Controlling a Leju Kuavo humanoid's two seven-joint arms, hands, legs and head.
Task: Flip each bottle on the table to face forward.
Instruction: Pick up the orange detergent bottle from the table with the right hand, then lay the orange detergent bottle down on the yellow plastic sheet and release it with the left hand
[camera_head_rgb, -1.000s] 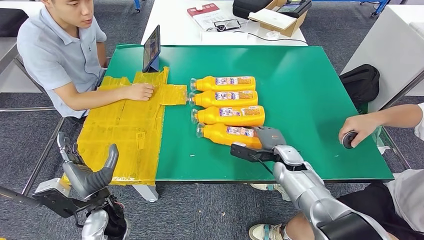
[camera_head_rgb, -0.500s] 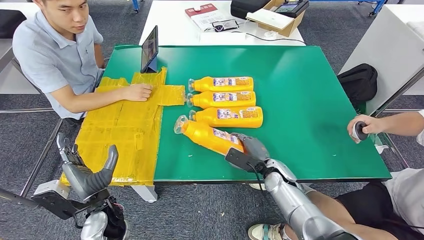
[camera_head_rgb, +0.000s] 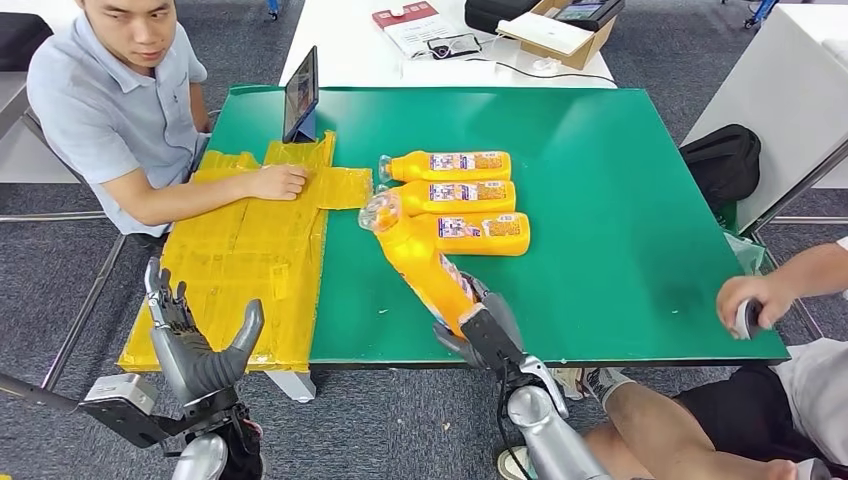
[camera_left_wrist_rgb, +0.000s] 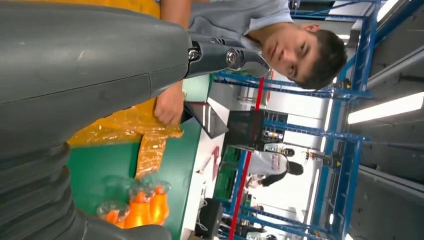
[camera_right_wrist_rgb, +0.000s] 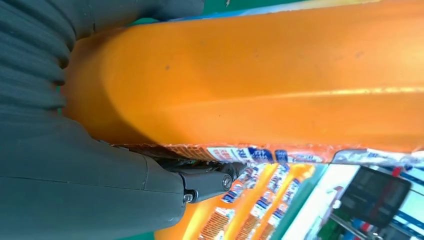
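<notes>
We see the right hand (camera_head_rgb: 478, 335) at the near table (camera_head_rgb: 640, 300) edge, fingers wrapped round the base of one bottle (camera_head_rgb: 420, 262); the right wrist view has its orange body (camera_right_wrist_rgb: 260, 85) pressed against the palm, label strip beside the thumb. The bottle is raised and tilted, base in the hand, cap end up and away to the left, so its long axis runs from the fingers toward the far left, cap hanging over the necks of the row. We judge the coming move is carrying the bottle left to the left hand, which takes hold of it too. The left hand (camera_head_rgb: 200, 350) is raised, off the table's near left corner, fingers spread, holding nothing, well apart from the bottles, so the right is the nearer. Beyond lie three bottles (camera_head_rgb: 450, 195) side by side, caps left, labels up. Farther left a person's hand (camera_head_rgb: 280, 183) rests on yellow sheet (camera_head_rgb: 250, 260). Vs. 0.5 s ago: bottle lay slanted on the table, now lifted steeper, cap higher; left hand has risen slightly.
</notes>
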